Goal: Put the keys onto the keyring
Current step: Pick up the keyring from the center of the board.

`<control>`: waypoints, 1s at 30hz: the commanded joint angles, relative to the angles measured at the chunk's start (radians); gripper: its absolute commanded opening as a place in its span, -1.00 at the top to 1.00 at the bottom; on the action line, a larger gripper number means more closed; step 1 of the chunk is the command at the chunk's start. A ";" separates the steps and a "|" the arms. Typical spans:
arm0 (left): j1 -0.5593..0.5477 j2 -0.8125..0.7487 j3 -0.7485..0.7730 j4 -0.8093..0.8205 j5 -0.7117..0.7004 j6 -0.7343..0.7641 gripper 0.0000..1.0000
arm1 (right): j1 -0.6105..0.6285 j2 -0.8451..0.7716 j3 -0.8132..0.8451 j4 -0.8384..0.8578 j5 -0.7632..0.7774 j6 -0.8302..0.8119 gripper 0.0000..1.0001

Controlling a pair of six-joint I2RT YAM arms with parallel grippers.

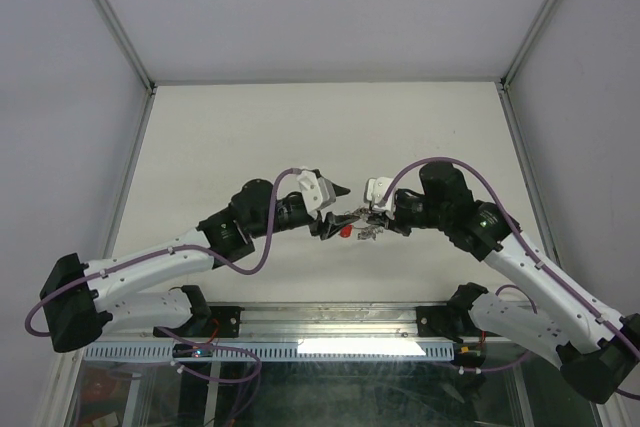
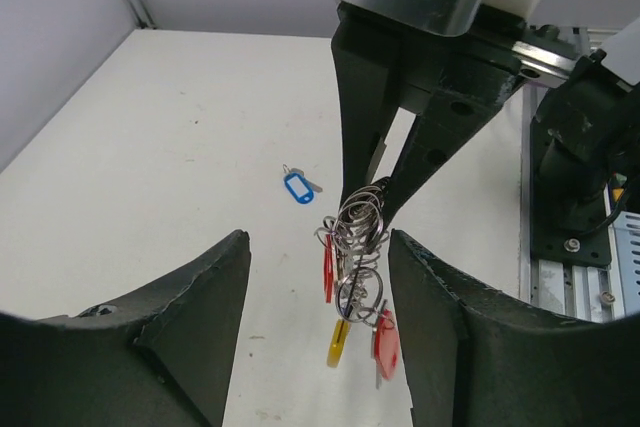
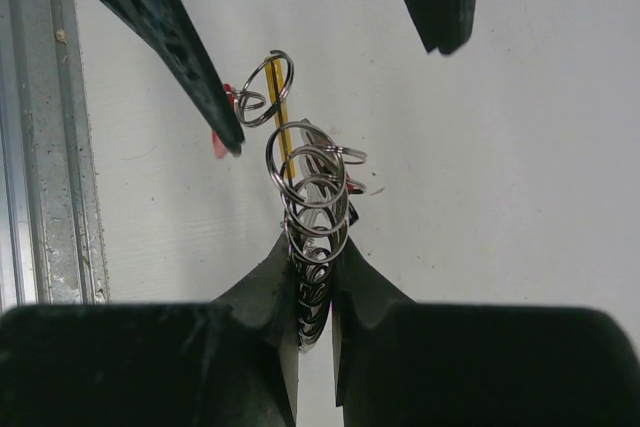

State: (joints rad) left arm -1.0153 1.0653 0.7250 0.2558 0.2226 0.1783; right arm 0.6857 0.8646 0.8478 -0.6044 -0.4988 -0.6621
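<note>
My right gripper (image 3: 315, 247) is shut on the keyring (image 3: 315, 202), a silvery coil, and holds it above the table. In the left wrist view the keyring (image 2: 362, 232) hangs from the right gripper's fingers (image 2: 360, 107). On it dangle two red-headed keys (image 2: 386, 344) and a yellow-headed key (image 2: 338, 342). My left gripper (image 2: 318, 247) is open, its jaws on either side of the hanging bunch without touching it. A blue-tagged key (image 2: 297, 186) lies loose on the table beyond. In the top view both grippers, left (image 1: 328, 223) and right (image 1: 377, 224), meet at the table's middle.
The white table (image 1: 250, 137) is walled at the left, right and back. A metal rail (image 3: 45, 147) runs along the near edge by the arm bases. The right arm's base (image 2: 580, 177) stands close on the right in the left wrist view.
</note>
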 commanded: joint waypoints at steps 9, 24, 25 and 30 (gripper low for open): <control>-0.019 0.099 0.137 -0.110 0.020 0.077 0.09 | 0.006 0.000 0.064 0.040 -0.020 -0.016 1.00; -0.020 0.106 0.159 -0.175 0.052 0.127 1.00 | 0.006 -0.023 0.070 0.033 -0.017 0.017 0.94; -0.020 0.101 0.156 -0.173 0.049 0.120 1.00 | 0.006 -0.032 0.068 0.031 -0.016 0.020 0.85; -0.020 0.062 0.118 -0.127 0.032 0.083 1.00 | 0.007 -0.095 0.051 0.028 -0.013 0.042 0.40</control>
State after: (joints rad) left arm -1.0367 1.1767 0.8536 0.0704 0.2722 0.2699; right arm 0.6849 0.8467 0.8497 -0.6201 -0.4763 -0.6533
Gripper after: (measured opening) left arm 0.041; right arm 0.253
